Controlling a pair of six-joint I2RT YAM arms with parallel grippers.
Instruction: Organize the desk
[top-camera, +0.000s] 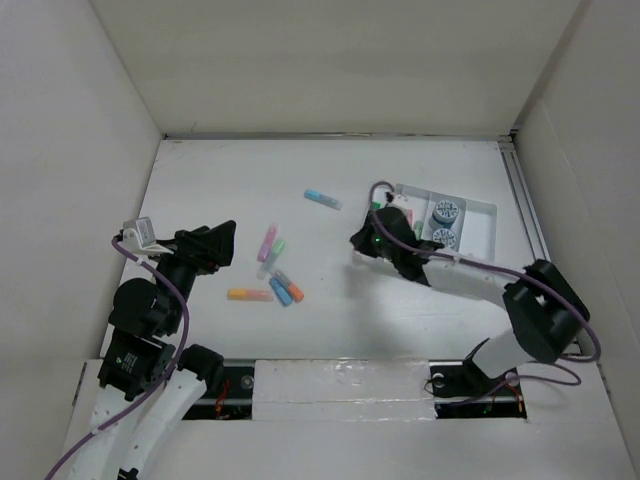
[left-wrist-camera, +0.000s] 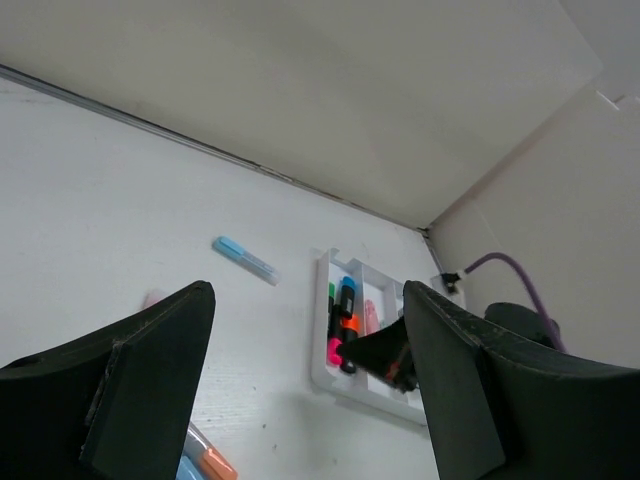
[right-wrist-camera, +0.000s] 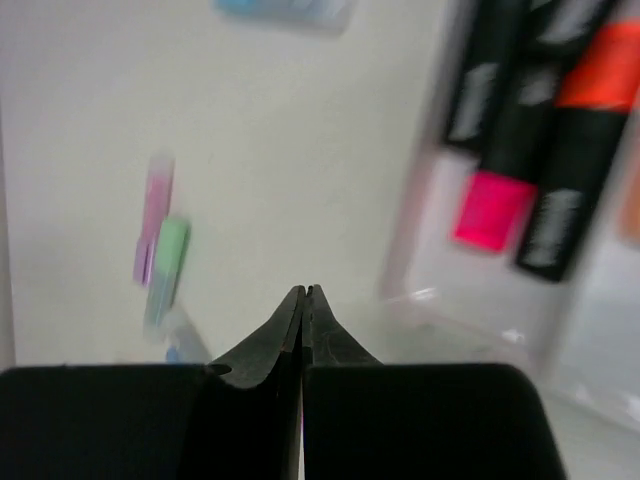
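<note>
The desk (top-camera: 330, 330) is a white tabletop walled by white panels. Several pastel highlighters lie loose on it: a light blue one (top-camera: 322, 199) at the back, a pink one (top-camera: 267, 241), a green one (top-camera: 276, 249), an orange one (top-camera: 249, 294) and a blue and orange pair (top-camera: 286, 289). My left gripper (top-camera: 222, 243) is open and empty, left of the pink one. My right gripper (top-camera: 358, 243) is shut and empty, just left of the white tray (top-camera: 482, 209). The tray holds black markers (right-wrist-camera: 530, 110) with pink and orange caps.
The tray also holds two round blue-grey tubs with patterned lids in its right part. A metal rail (top-camera: 527, 215) runs along the desk's right edge. White panels close in the back and both sides.
</note>
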